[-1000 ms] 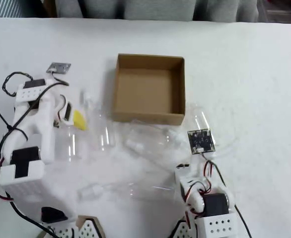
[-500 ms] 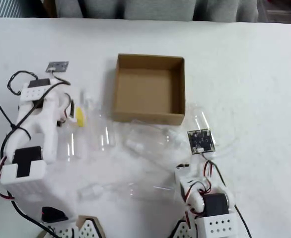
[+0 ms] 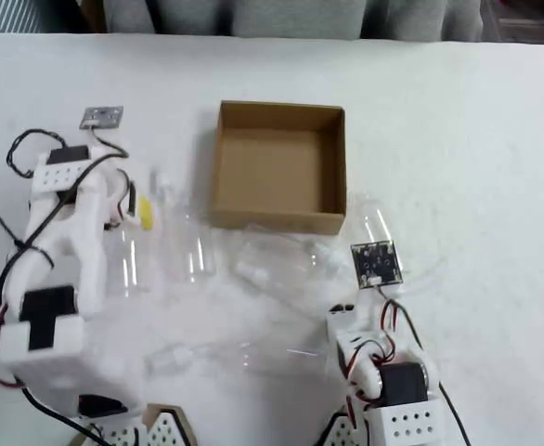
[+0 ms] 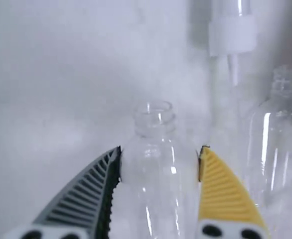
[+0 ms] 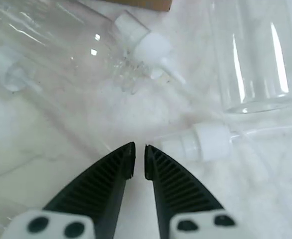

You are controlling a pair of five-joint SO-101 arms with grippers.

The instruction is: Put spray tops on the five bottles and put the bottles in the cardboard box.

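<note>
In the left wrist view an uncapped clear bottle (image 4: 158, 164) lies between the grey and yellow fingers of my left gripper (image 4: 158, 152). Both fingertips touch its shoulders. From above, that gripper (image 3: 140, 209) sits left of the cardboard box (image 3: 277, 219), which stands open. A spray top (image 4: 231, 35) and a second bottle (image 4: 280, 134) lie just beyond. My right gripper (image 5: 139, 160) hangs shut over the table with nothing between its fingers. A loose spray top (image 5: 206, 142) lies close beside it, and another spray top (image 5: 151, 50) and a clear bottle (image 5: 250, 55) lie farther off.
Several clear bottles lie scattered in front of the box, such as a bottle (image 3: 193, 251) and another bottle (image 3: 263, 353). A small spray top (image 3: 253, 272) rests among them. Bare table spreads to the right and behind the box.
The left arm has shifted forward and turned its wrist, so the yellow finger looks narrower from above. The right arm has kept still.
</note>
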